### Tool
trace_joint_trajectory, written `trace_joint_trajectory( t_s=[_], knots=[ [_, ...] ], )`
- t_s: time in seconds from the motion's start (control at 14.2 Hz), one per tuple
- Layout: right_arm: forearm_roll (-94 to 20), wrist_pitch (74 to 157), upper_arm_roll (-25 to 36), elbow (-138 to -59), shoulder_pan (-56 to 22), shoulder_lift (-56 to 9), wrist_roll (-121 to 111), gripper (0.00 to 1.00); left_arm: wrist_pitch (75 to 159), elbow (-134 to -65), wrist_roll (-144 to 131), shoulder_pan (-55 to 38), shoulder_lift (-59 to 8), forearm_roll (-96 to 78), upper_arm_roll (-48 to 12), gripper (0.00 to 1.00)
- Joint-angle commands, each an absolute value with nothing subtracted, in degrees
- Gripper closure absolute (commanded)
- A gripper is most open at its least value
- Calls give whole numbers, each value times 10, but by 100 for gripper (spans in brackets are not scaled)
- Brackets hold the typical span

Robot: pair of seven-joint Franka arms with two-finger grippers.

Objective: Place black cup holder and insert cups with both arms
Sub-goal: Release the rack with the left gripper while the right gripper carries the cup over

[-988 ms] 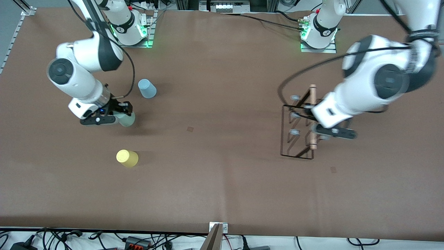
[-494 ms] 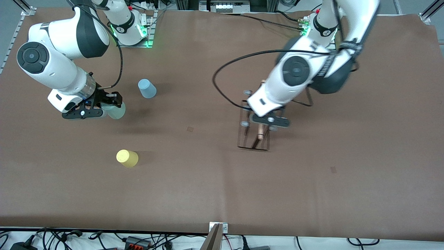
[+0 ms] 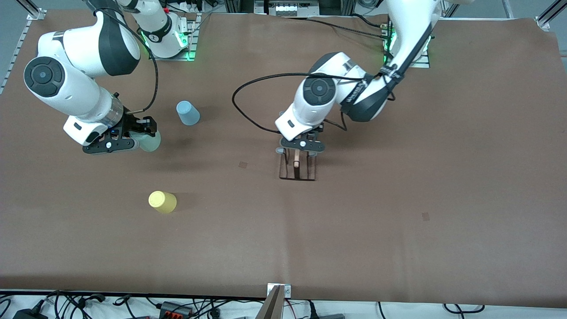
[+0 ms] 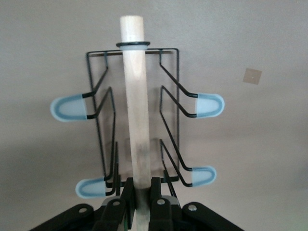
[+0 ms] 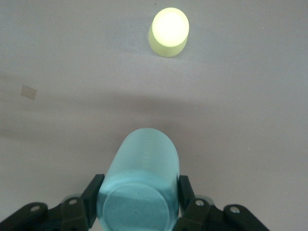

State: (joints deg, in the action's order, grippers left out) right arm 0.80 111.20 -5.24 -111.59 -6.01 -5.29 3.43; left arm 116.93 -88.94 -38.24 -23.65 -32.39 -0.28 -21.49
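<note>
The left gripper (image 3: 300,149) is clenching the light wooden rod handle (image 4: 135,110) of the black cup holder (image 3: 297,167), holding it over the middle of the brown table (image 3: 398,248). The right gripper (image 3: 128,136) is grasping the pale green cup (image 3: 149,141) above the table, between the light blue cup (image 3: 188,113) and the yellow cup (image 3: 162,201), both standing upside down. No writing is readable.
</note>
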Motion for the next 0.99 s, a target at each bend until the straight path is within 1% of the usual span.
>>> trace_joint_trajectory(
  t_s=[0.0,0.07,0.14,0.21,0.28,0.42,0.63,0.78,0.92],
  knots=[
    [14,1102,-54,-1113,-57,-55,24,100,1181,-873,-397,-246,-335,-3,-213,96],
    [14,1102,-54,-1113,-58,-55,25,100,1186,-873,-397,-248,-336,-3,-213,95],
    [14,1102,-54,-1113,-59,-56,30,100,1186,-874,-397,-248,-337,0,-213,70],
    [14,1102,-55,-1114,-60,-56,32,100,1186,-873,-396,-247,-337,3,-209,9],
    [14,1101,-55,-1114,-62,-56,33,99,1185,-873,-395,-244,-332,13,-208,0],
    [14,1100,-55,-1114,-69,-56,34,99,1158,-874,-391,-224,-299,36,-207,0],
    [4,1098,-64,-1114,-78,-55,103,99,1081,-865,-389,-196,-251,37,-207,0],
    [-10,1099,-94,-1114,-97,-54,203,100,1035,-865,-388,-167,-215,40,-206,0],
    [-15,1111,-119,-1107,-124,-56,301,100,985,-865,-346,-122,-190,83,-208,0]
  ],
)
